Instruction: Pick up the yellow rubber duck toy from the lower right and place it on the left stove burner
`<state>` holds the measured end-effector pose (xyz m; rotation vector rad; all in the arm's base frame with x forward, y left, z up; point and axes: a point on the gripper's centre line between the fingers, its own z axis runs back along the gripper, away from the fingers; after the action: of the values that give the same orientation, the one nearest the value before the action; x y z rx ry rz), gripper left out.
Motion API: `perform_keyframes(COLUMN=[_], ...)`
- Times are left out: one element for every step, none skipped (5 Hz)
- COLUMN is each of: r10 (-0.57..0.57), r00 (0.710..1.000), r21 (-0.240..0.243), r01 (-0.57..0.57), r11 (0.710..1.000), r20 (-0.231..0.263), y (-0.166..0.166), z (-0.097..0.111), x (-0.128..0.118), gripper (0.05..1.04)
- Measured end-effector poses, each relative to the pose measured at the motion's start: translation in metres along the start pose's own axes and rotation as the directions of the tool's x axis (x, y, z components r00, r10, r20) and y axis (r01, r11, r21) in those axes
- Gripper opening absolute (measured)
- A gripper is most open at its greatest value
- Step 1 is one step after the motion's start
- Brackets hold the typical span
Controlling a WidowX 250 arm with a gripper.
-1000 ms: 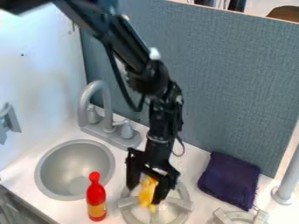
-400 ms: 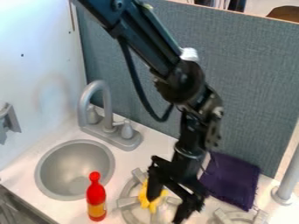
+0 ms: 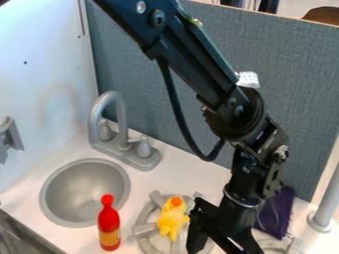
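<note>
Camera view: a black gripper (image 3: 222, 245) hangs with its fingers spread wide and nothing between them, just beside a yellow toy (image 3: 171, 221) with an orange top, which lies on a gray burner (image 3: 143, 229). A red bottle (image 3: 108, 224) stands between burner and round sink (image 3: 84, 186), a purple cloth (image 3: 281, 208) behind the gripper

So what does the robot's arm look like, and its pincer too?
The arm is black and chunky, with long straight parts and rounded joints. A round silvery bolt sits near the top. A thick black cable loops beside it, and a white label is stuck near a joint. The pincer is black too, with two fingers.
</note>
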<state>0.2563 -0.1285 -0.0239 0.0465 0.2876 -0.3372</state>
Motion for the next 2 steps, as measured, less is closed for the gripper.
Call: perform_keyframes(r10=[0.002,0.003], r00=[1.000,1.000], r21=[-0.001,-0.003], r01=[-0.002,-0.003], r11=[1.000,1.000], r20=[-0.003,-0.002], y=[-0.0001,-0.0004], z=[-0.0003,0.0000], x=[-0.0007,-0.0003], gripper=[1.001,1.001])
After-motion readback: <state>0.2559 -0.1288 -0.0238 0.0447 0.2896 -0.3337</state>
